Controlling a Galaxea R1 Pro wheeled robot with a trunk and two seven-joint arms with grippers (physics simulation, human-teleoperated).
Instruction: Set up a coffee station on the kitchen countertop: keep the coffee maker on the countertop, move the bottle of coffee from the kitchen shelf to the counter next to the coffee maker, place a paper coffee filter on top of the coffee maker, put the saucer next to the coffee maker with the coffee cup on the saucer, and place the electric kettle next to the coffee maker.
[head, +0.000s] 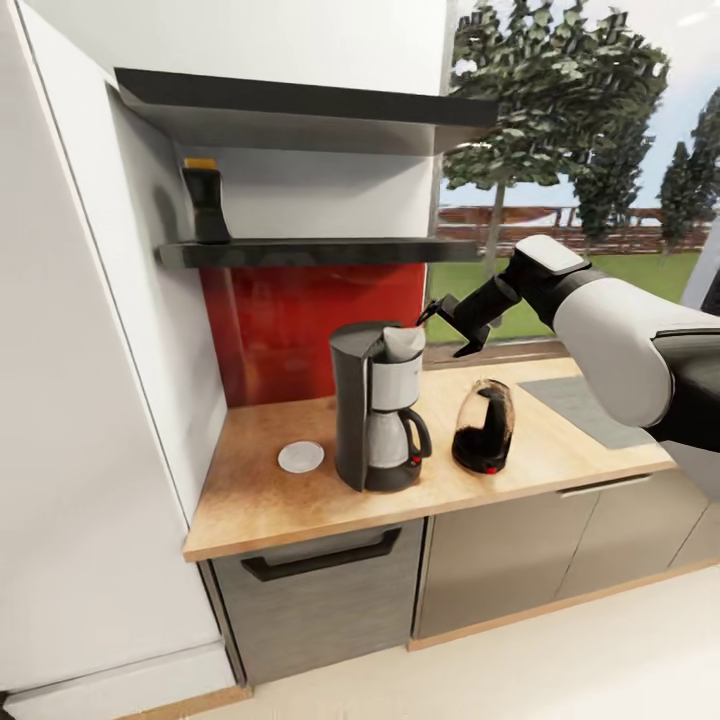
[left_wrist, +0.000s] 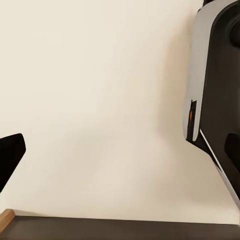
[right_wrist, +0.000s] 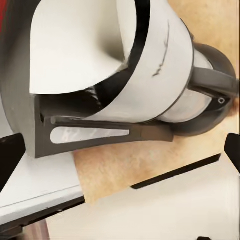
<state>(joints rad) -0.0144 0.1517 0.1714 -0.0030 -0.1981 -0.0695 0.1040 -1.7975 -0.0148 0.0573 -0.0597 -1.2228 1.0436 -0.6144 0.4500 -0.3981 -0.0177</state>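
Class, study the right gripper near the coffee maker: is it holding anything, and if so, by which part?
Nothing is held. The right gripper is open beside the coffee maker, and the paper coffee filter sits free in the machine's top, clear of the fingers.

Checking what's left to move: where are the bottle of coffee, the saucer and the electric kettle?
bottle of coffee (head: 207, 208), head view, its dark body.
saucer (head: 301, 457), head view, its flat centre.
electric kettle (head: 484, 425), head view, its glass body.

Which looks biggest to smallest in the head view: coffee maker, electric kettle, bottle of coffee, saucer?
1. coffee maker
2. electric kettle
3. bottle of coffee, though it stands farther back on the shelf
4. saucer
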